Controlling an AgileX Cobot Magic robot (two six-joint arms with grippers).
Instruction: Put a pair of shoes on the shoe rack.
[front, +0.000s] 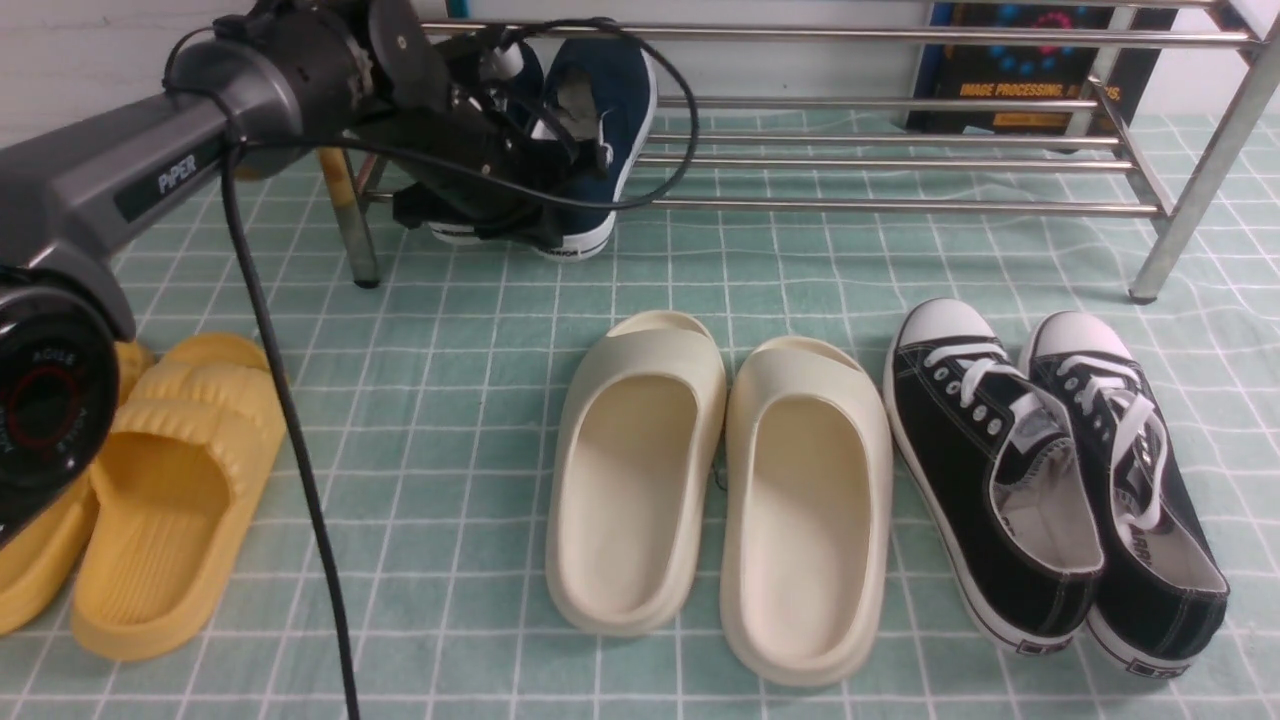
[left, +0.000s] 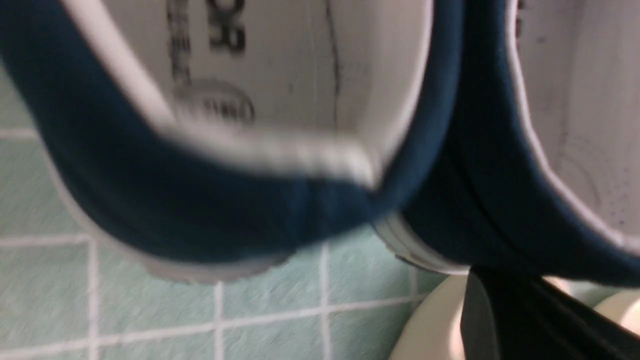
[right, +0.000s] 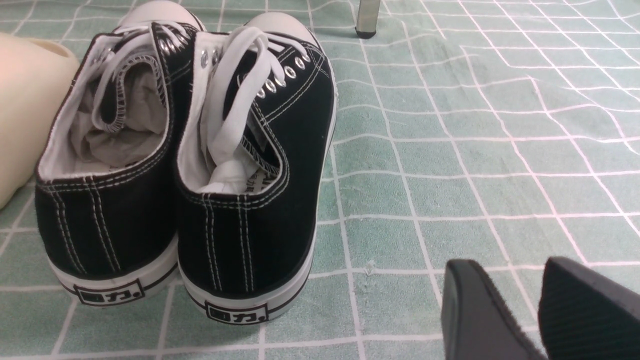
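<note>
The two navy slip-on shoes (front: 600, 110) are tilted at the left end of the steel shoe rack (front: 900, 205), toes up against its bars and white-soled heels low in front of the lowest bar. My left gripper (front: 535, 150) is shut, empty, behind their heels. In the left wrist view both navy shoes (left: 200, 210) fill the picture, blurred, and one black finger (left: 505, 320) shows under the shoe beside it. My right gripper (right: 505, 280) hangs low over the cloth, jaws a little apart and empty; it is out of the front view.
Cream slides (front: 720, 480) lie in the middle. Black lace-up sneakers (front: 1050, 470) lie to the right, left of my right gripper in the right wrist view (right: 200, 150). Yellow slides (front: 150, 500) lie front left. A dark box (front: 1030, 70) stands behind the rack. A rust-stained leg (front: 345, 200) stands by the navy shoes.
</note>
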